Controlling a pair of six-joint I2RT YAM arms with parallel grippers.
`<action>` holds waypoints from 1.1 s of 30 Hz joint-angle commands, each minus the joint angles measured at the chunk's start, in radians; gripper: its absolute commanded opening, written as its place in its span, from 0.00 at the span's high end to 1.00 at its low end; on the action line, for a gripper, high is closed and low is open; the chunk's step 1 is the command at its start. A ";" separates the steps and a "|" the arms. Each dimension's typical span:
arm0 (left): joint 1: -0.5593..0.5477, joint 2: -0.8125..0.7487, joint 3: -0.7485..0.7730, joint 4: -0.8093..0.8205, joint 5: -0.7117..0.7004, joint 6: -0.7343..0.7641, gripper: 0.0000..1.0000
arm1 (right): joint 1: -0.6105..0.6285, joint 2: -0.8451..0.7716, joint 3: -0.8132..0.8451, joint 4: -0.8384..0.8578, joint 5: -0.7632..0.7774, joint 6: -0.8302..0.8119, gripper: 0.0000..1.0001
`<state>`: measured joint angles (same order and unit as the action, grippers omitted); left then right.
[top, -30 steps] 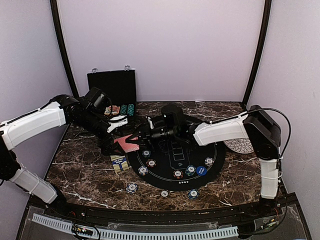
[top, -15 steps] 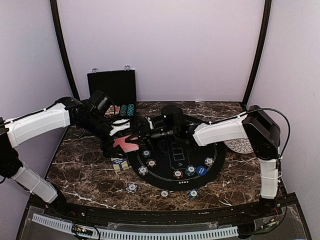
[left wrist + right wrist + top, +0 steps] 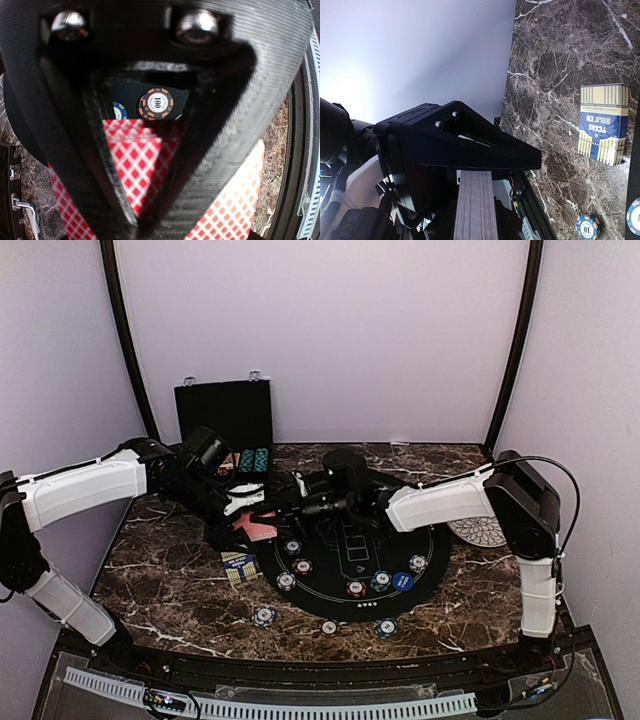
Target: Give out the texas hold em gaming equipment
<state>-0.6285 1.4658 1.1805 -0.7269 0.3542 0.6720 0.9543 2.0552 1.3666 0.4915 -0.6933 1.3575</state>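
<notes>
My right gripper (image 3: 284, 503) is shut on a deck of red-backed playing cards, whose grey edge (image 3: 475, 205) shows between its fingers. From the left, my left gripper (image 3: 252, 508) meets that deck, its fingers closed together on a red-backed card (image 3: 134, 165). The cards (image 3: 256, 529) hang just above the black round mat (image 3: 345, 540). Several striped poker chips (image 3: 303, 566) lie on the mat and in front of it, with a blue marker disc (image 3: 402, 581). An orange-rimmed chip (image 3: 156, 103) shows past the left fingers.
A blue and yellow card box (image 3: 238, 566) lies left of the mat. The black hinged case (image 3: 224, 415) stands open at the back left with chips (image 3: 250, 458) in it. A white patterned plate (image 3: 478, 530) sits at the right, behind the right arm.
My left gripper has moved right to the deck and shut on a card; a second ago it stood open and apart. The right gripper has held still with the deck.
</notes>
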 commanded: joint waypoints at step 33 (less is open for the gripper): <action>0.000 -0.083 -0.011 0.049 -0.003 -0.018 0.85 | 0.002 0.012 -0.042 -0.058 0.055 -0.011 0.92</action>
<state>-0.6323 1.4555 1.1606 -0.6708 0.3237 0.6418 0.9688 2.0777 1.3659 0.5198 -0.6968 1.3632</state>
